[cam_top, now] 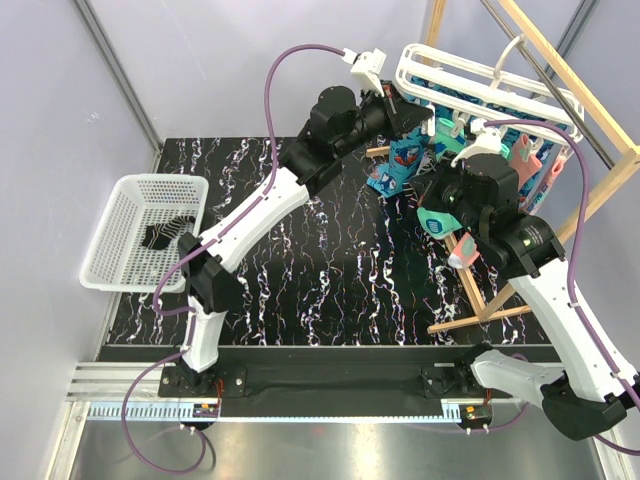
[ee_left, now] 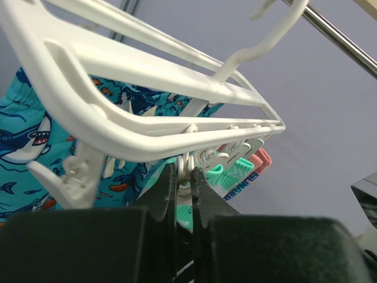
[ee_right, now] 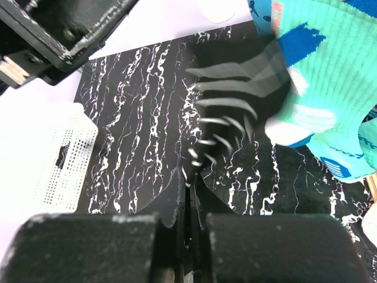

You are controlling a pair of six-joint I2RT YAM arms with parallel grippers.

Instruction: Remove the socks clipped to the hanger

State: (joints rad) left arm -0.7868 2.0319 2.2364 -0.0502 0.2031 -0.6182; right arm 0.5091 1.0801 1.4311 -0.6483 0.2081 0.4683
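The white hanger (cam_top: 470, 75) hangs at the back right with socks clipped under it. In the left wrist view its frame (ee_left: 147, 76) fills the top. My left gripper (ee_left: 187, 177) is shut on one dangling white clip (ee_left: 187, 164), with the shark-print blue sock (ee_left: 23, 141), a mint-green sock (ee_left: 232, 174) and a salmon-pink sock (ee_left: 263, 158) behind. In the top view the left gripper (cam_top: 395, 110) is at the hanger's left end. My right gripper (ee_right: 188, 183) is shut on the tip of a dark striped sock (ee_right: 235, 88), which stretches up beside a mint-green sock (ee_right: 324, 71). The right gripper (cam_top: 435, 205) is under the hanger.
A white mesh basket (cam_top: 120, 200) stands at the table's left edge with a dark sock (cam_top: 165, 232) in it; it also shows in the right wrist view (ee_right: 65, 159). A light wooden bar frame (cam_top: 560, 70) carries the hanger, and its foot bars (cam_top: 480, 315) lie on the black marbled table.
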